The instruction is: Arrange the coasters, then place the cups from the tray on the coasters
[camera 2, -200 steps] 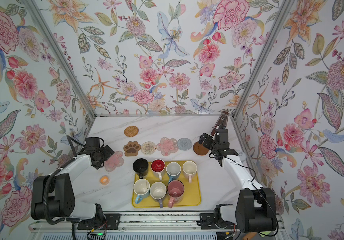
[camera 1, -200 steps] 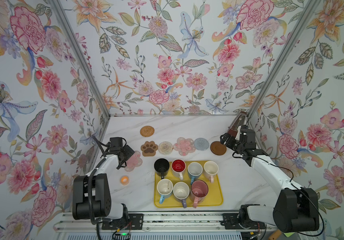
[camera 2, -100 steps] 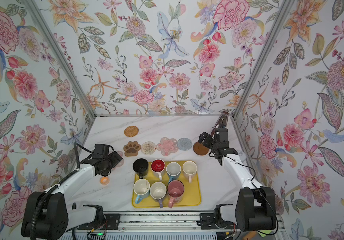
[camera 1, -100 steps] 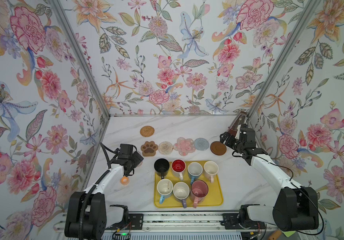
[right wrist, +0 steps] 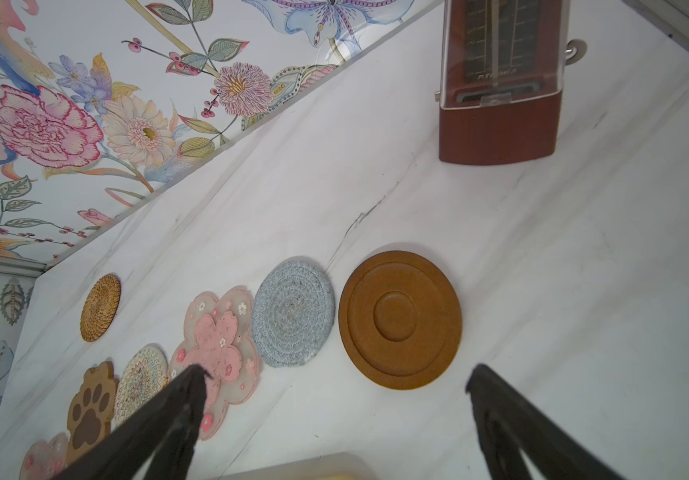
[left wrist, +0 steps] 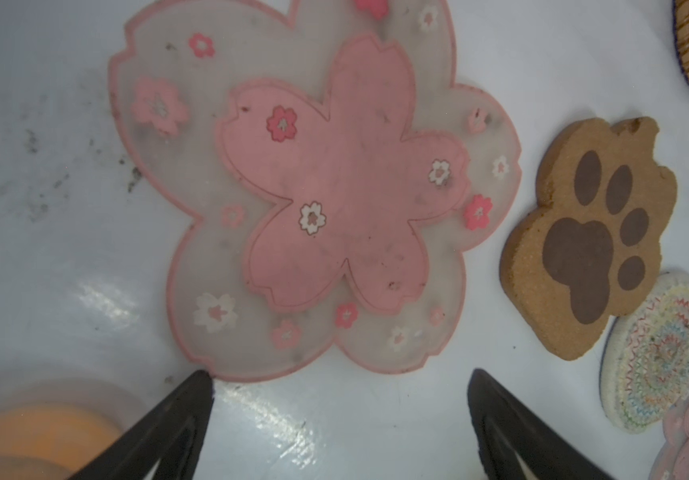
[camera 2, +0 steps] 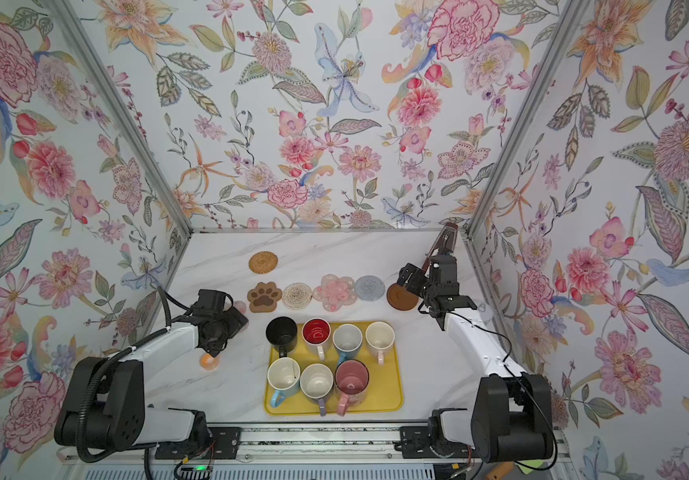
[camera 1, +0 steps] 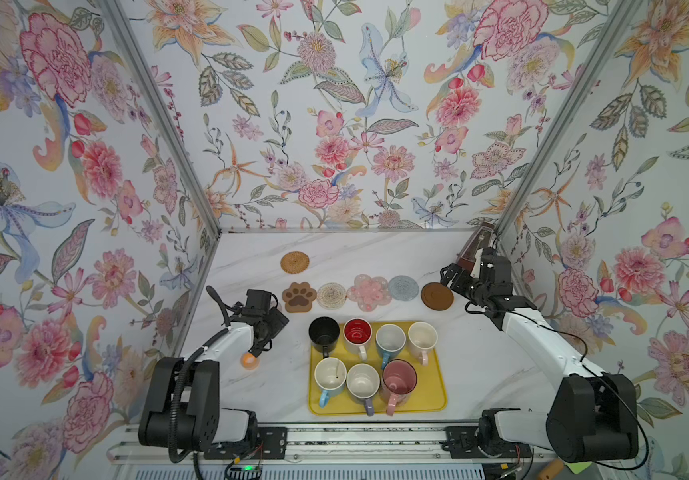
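Flower coaster (left wrist: 313, 187) lies flat on table (camera 1: 284, 374) just beyond your left claw (left wrist: 340, 374), just left of paw coaster (left wrist: 587, 232); jaws apart, empty. Tan woven coaster (camera 1: 295, 262) sits far of the row, left arm nearer, so probably your next pick. Right claw (right wrist: 338, 372) is apart too, by dark disc (right wrist: 398, 320). All cups (camera 1: 390, 338) on tray (camera 1: 432, 390).

Logging yellow on tray (camera 1: 434, 395); showing brown with darker pads on paw coaster (camera 1: 299, 296); reading translucent pink with small blossom print on flower coaster (left wrist: 334, 187); noting white, grey-veined marbling on bench (camera 1: 334, 253); logging floral print on walls (camera 1: 334, 124).
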Robot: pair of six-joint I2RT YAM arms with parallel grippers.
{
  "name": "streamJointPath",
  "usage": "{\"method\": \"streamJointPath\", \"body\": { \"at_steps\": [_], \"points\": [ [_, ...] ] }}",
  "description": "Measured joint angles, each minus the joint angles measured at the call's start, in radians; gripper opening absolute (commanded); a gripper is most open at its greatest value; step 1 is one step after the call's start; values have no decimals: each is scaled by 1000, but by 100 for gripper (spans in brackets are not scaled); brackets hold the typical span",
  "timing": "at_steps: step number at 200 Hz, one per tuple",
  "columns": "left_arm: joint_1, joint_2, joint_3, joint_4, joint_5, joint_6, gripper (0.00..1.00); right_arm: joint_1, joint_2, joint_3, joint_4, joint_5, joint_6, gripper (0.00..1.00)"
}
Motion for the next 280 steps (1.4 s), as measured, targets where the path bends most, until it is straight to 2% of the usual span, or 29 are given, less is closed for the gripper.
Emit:
{"method": "streamJointPath", "body": {
  "at_steps": [141,280],
  "points": [
    [119,53,13,105,0,36,98,-2,-10,0,1,0,0,99],
    [203,187,106,212,8,86,97,-2,-16,0,-8,5,0,99]
  ]
}}
